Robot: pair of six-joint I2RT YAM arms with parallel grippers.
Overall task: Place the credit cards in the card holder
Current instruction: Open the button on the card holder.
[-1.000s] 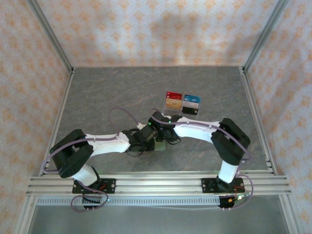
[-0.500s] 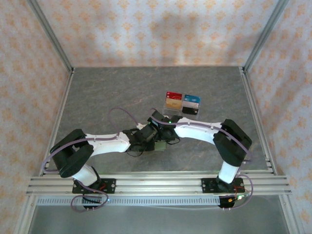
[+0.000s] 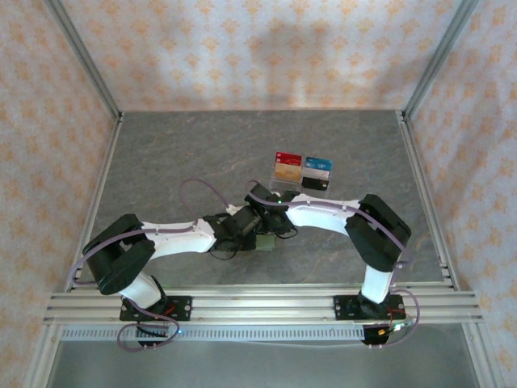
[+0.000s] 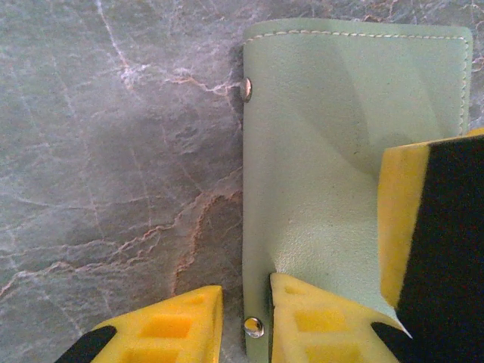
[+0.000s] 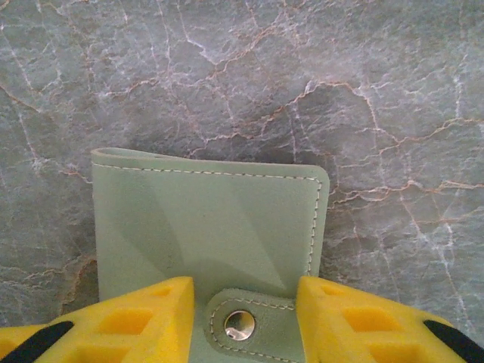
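Right arm (image 3: 323,214) edged left; right pincer (image 5: 240,291) straddles card holder (image 5: 204,219); credit cards (image 3: 303,170) unreadable.

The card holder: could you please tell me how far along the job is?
Nothing is done yet: the credit cards sit in the clear tray, and the card holder lies closed. In hand: left gripper straddles its edge, right gripper brackets the snap tab. Remaining: opening it and loading every card.

The sage-green fold-over leather wallet (image 3: 265,241) (image 4: 325,151) (image 5: 204,219) lay on the grey marbled tabletop (image 3: 178,162); the clear acrylic tray (image 3: 292,184) holding plastic cards (image 3: 288,165) sat just behind, rightward.
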